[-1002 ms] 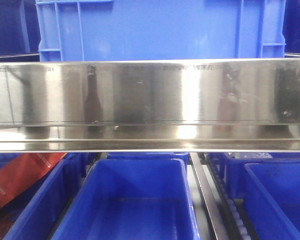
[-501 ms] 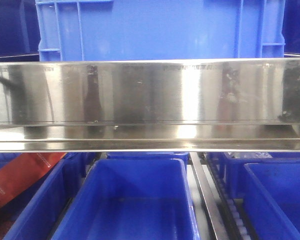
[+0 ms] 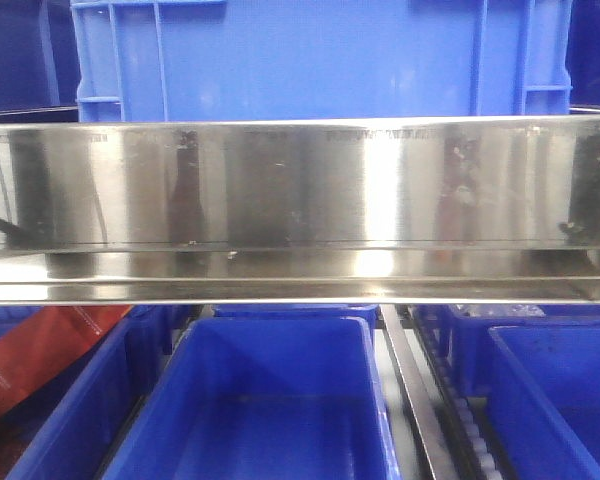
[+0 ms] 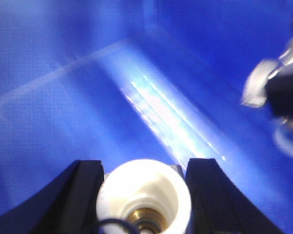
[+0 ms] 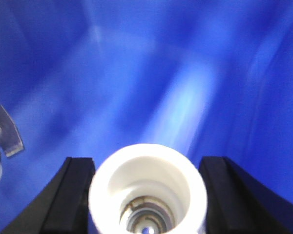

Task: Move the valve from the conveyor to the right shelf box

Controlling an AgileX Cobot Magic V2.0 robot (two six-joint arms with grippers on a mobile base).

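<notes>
In the left wrist view my left gripper (image 4: 146,163) has its black fingers (image 4: 85,190) against a white valve (image 4: 136,187) with a brass core, held inside a blue box (image 4: 63,122). In the right wrist view my right gripper (image 5: 146,159) holds another white valve (image 5: 112,185) between its fingers (image 5: 73,195), over blue box walls (image 5: 136,73). Both views are blurred. The conveyor is in the front view. Neither gripper shows in the front view.
A shiny steel conveyor side (image 3: 300,210) crosses the front view, with a big blue crate (image 3: 310,60) above and open blue boxes (image 3: 270,410) below. A blurred white and metal part (image 4: 263,83) hangs at the right of the left wrist view. A grey metal piece (image 5: 7,129) shows at the left of the right wrist view.
Only the dark reflections at the left and right ends of the steel conveyor side have shifted. The boxes and crate have not moved.
</notes>
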